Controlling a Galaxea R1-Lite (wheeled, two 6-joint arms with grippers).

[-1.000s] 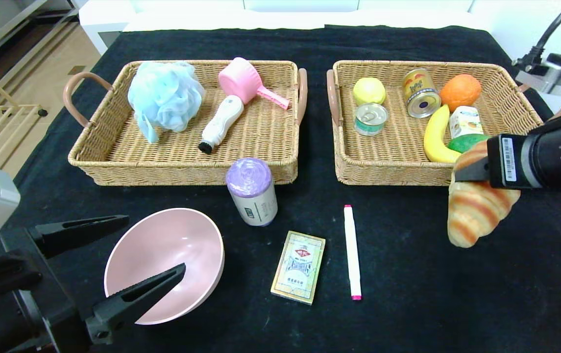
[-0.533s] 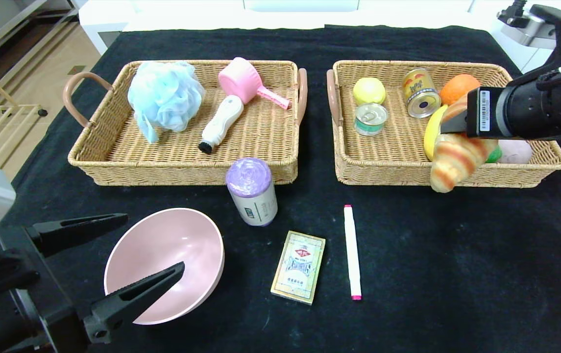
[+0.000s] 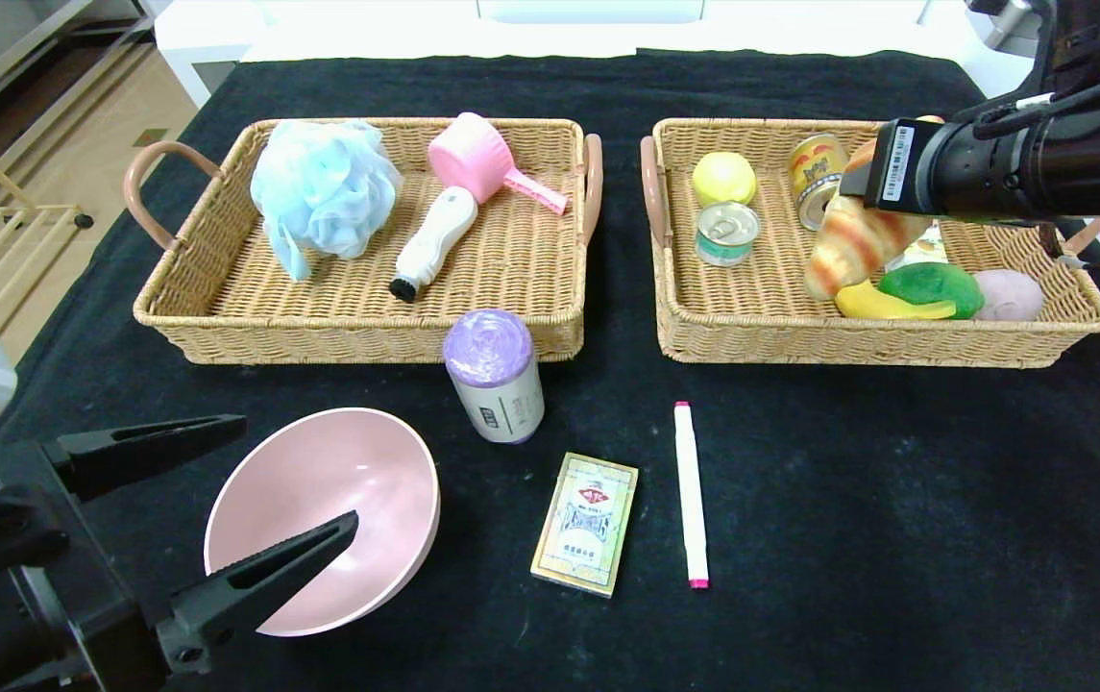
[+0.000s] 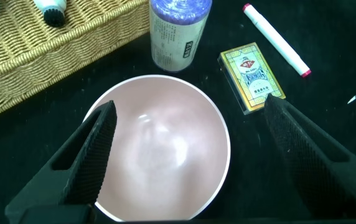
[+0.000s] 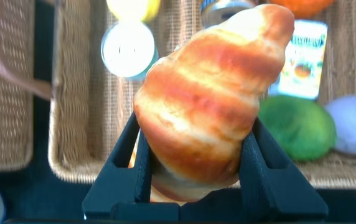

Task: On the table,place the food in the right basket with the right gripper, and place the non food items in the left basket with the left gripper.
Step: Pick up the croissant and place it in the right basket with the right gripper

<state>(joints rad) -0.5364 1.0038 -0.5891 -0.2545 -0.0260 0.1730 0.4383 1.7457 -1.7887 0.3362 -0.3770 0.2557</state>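
My right gripper (image 3: 862,197) is shut on a striped croissant (image 3: 847,245) and holds it above the middle of the right basket (image 3: 876,336); the croissant fills the right wrist view (image 5: 212,106). My left gripper (image 3: 252,495) is open, with its fingers high above the table near the pink bowl (image 3: 319,514), which also shows in the left wrist view (image 4: 159,146). On the cloth lie a purple-topped roll (image 3: 495,375), a card box (image 3: 586,524) and a white marker (image 3: 691,492). The left basket (image 3: 357,332) holds a blue sponge, a white brush and a pink scoop.
The right basket holds a yellow fruit (image 3: 723,177), a small tin (image 3: 727,233), a gold can (image 3: 814,159), a banana (image 3: 881,306), a green item (image 3: 934,285) and a pale round item (image 3: 1009,293). The table's front right is bare black cloth.
My right gripper has carried the croissant up from the cloth in front of the right basket, over its front rim, to above the basket's middle. The left gripper has stayed at the bowl.
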